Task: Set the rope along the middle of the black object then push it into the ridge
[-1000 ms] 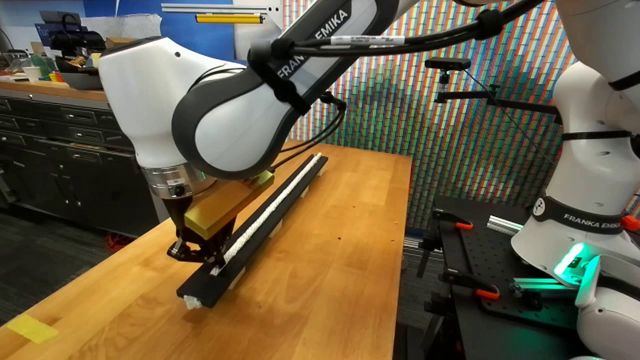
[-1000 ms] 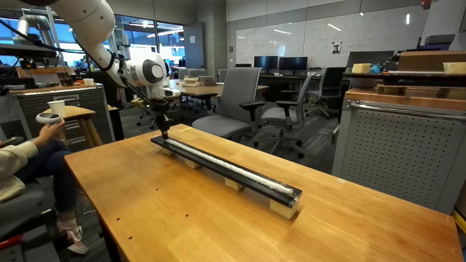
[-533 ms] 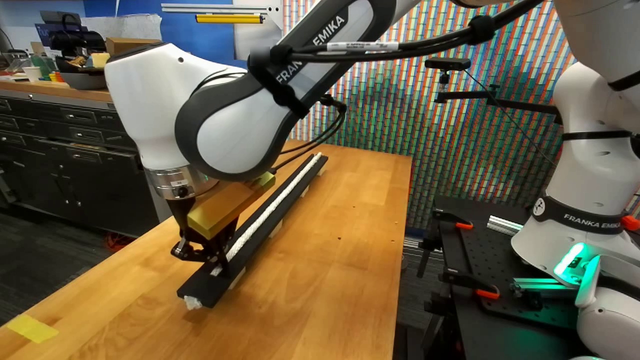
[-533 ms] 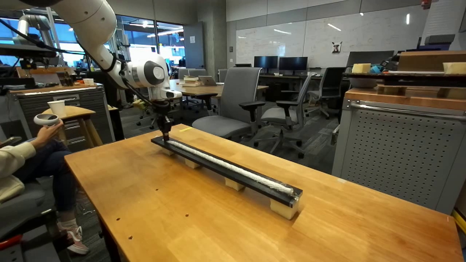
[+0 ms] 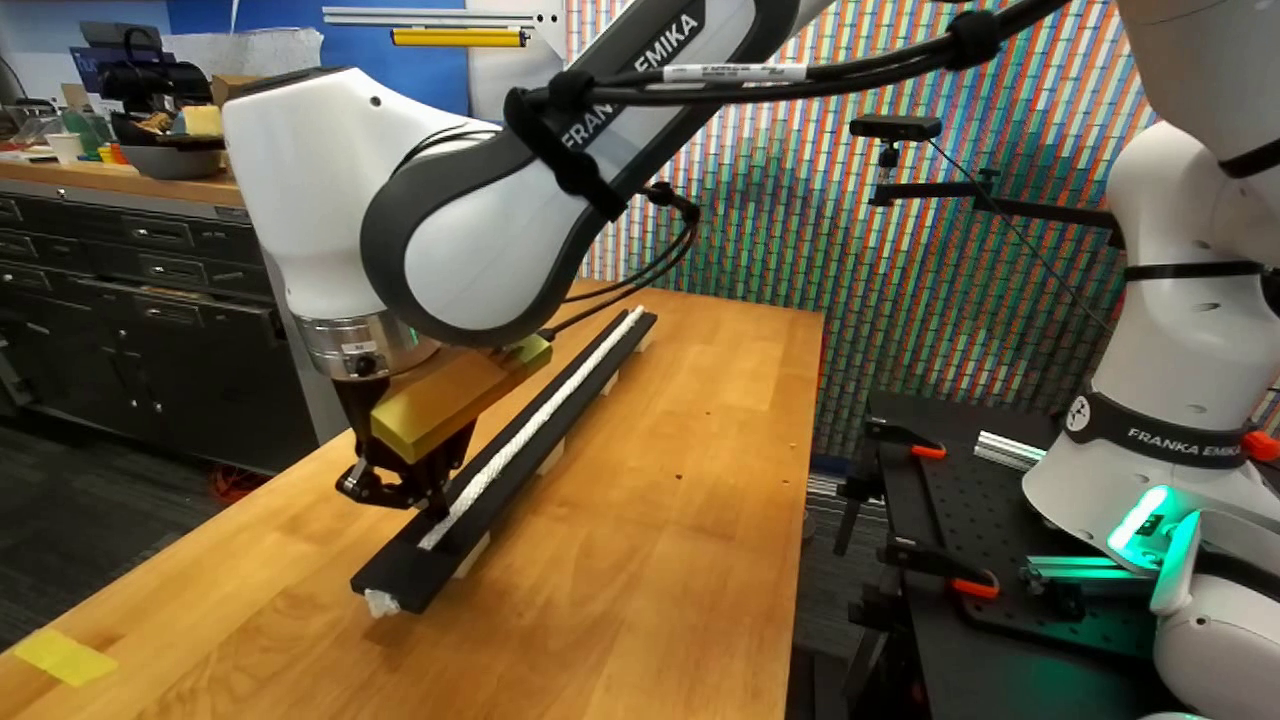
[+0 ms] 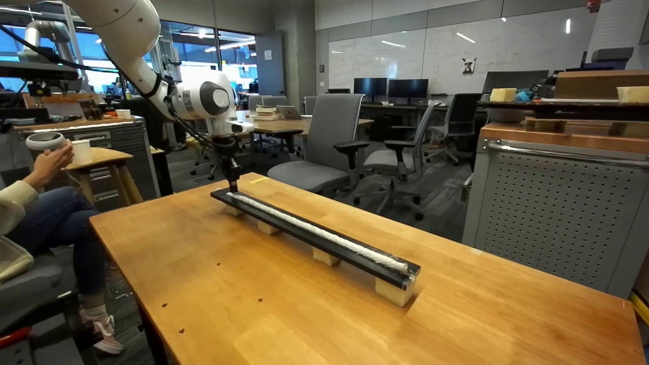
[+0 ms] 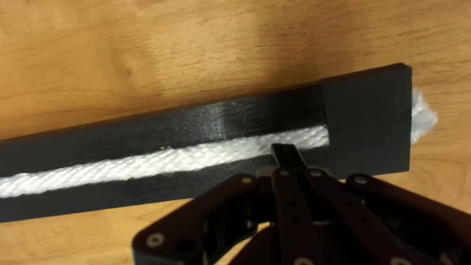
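- Across the left of the wrist view: white rope (image 7: pixel 147 165) lies along the middle of the black bar (image 7: pixel 202 127). It covers the ridge, so I cannot read how deep it sits.
- Right of centre, same view: gripper (image 7: pixel 284 147) with fingertips pressed together, nothing pinched. Tips overlap the rope's lower edge near its right end; contact or small gap, cannot tell.
- Step in hand (my judgement): laying looks done; pushing in is the current business, at this end.
- Next move, as I judge it: centre the tips over the rope, press straight down, then work toward the left of the frame.
- Further right: end cover (image 7: pixel 368 121), count one, where the visible rope stops. Past it, one frayed tuft (image 7: pixel 423 116), probably the same rope; unconfirmed.
- Counts, far left in an exterior view: one person's hand (image 6: pixel 55 158) showing, holding one controller (image 6: pixel 40 144).
- Left of centre toward lower right, same view: one gripper, one bar, one rope.
- Beneath the bar, left to right: four pale blocks (image 6: pixel 325 257); four in both exterior views.
- Under those, across the lower frame: one wooden table (image 6: pixel 203 304).
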{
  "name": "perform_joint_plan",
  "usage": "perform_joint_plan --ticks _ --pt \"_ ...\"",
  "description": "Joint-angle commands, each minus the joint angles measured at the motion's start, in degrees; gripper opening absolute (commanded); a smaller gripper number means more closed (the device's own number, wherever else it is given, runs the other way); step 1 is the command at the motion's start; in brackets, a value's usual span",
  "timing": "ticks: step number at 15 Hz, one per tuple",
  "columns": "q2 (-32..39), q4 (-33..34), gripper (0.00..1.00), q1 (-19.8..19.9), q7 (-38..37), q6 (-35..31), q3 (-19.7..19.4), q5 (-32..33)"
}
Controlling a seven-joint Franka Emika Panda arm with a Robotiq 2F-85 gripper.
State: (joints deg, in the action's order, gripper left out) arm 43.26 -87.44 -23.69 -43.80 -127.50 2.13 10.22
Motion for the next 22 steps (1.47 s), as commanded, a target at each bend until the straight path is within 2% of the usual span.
perform_joint_plan --ticks 1,7,17,22 --pt "-6.41 -6.75 0.01 -0.77 -2.44 -3.28 -1.31 0.21" --pt "-7.67 -8.9 0.01 -0.62 -3.39 -3.66 -1.32 0.76" --pt "-1.71 -5.44 0.01 0.16 -3.36 -3.44 -2.08 0.05" --pt "-3.4 -6.76 0.01 -0.13 -3.54 -5.1 -2.34 0.54"
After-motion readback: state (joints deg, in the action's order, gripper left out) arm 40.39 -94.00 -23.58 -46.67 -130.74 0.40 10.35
